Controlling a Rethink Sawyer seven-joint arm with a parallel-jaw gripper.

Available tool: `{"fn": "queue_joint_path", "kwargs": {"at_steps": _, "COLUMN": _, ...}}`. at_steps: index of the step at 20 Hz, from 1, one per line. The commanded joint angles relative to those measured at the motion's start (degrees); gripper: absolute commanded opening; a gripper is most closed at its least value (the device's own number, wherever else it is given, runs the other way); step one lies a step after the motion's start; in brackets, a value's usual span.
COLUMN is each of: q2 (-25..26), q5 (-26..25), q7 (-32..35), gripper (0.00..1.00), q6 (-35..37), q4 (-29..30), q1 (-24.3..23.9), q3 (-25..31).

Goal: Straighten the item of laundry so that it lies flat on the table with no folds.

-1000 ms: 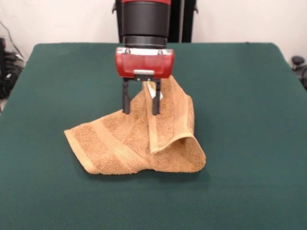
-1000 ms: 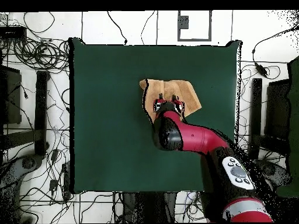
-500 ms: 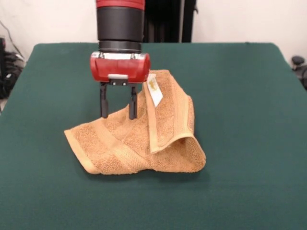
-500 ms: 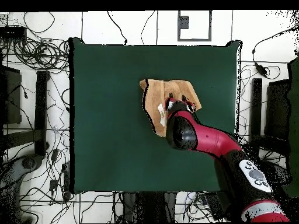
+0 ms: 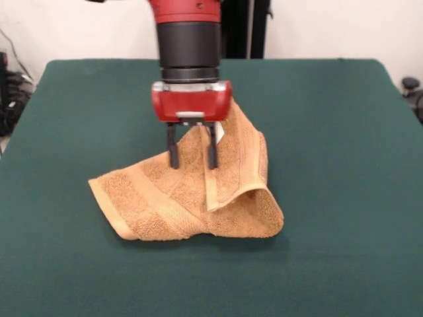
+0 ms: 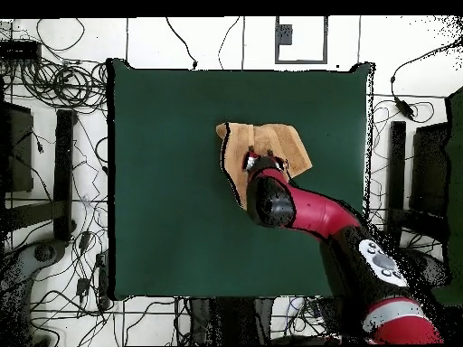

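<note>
The item of laundry (image 5: 165,198), an orange-tan terry towel, lies crumpled near the middle of the green table (image 5: 330,132). Its right part is folded over into a raised flap with the border band along the edge. My gripper (image 5: 192,160) hangs at a tilt over the towel's middle and is open, its two black fingers (image 5: 174,150) apart with tips at the cloth and nothing held between them. Its right finger stands at the flap's edge. In the overhead view the towel (image 6: 271,140) shows beyond the arm, and the gripper (image 6: 256,164) sits over its middle.
Bare green cloth (image 6: 163,181) surrounds the towel on every side. Cables and stands (image 6: 54,108) lie on the floor beyond the table's edges.
The gripper shifted a little to one side over the towel half a second ago and has come back, slightly lower, to the edge of the folded flap. It stays open, and the towel has not moved.
</note>
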Motion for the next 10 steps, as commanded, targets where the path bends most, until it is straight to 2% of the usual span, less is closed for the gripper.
{"fn": "queue_joint_path", "kwargs": {"at_steps": 1, "q2": -0.49, "q5": 7.18, "q7": 14.32, "gripper": 1.0, "q6": 7.06, "q4": 4.85, "q1": 8.22, "q3": 1.64}}
{"fn": "queue_joint_path", "kwargs": {"at_steps": 10, "q2": -0.76, "q5": 11.34, "q7": 14.22, "gripper": 1.0, "q6": 6.41, "q4": 6.0, "q1": 10.79, "q3": 0.42}}
